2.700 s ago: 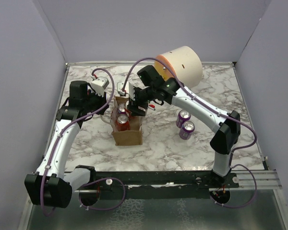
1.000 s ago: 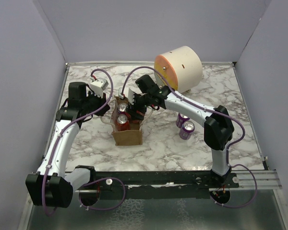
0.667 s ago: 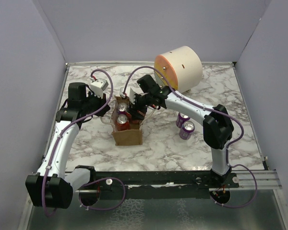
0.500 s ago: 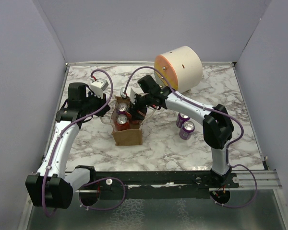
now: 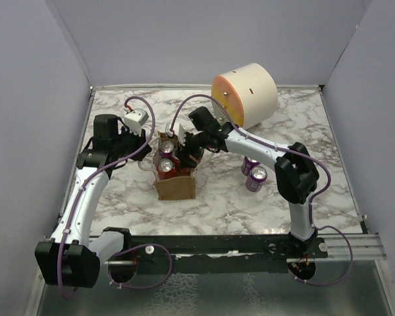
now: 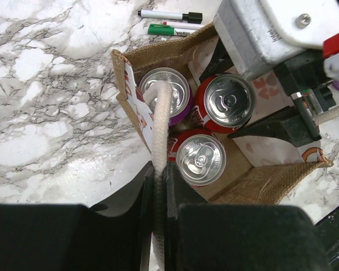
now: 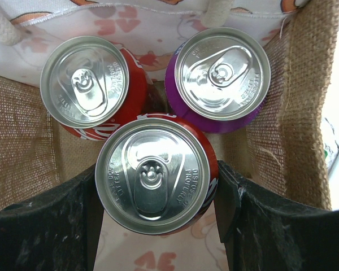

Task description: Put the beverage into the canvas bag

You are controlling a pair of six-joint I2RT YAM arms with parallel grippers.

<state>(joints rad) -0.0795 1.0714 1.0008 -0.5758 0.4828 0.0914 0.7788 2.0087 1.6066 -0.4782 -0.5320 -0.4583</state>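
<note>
Right gripper (image 7: 158, 189) deeper in canvas bag (image 5: 174, 188), red can (image 6: 230, 103) still clamped

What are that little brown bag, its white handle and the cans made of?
The canvas bag looks like coarse woven jute, open weave showing. Its handle seems twisted white cotton rope. The cans look aluminium: shiny silver tops with pull tabs.

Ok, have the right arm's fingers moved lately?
Yes: the right fingers have moved down, deeper into the bag, around a red can.
</note>
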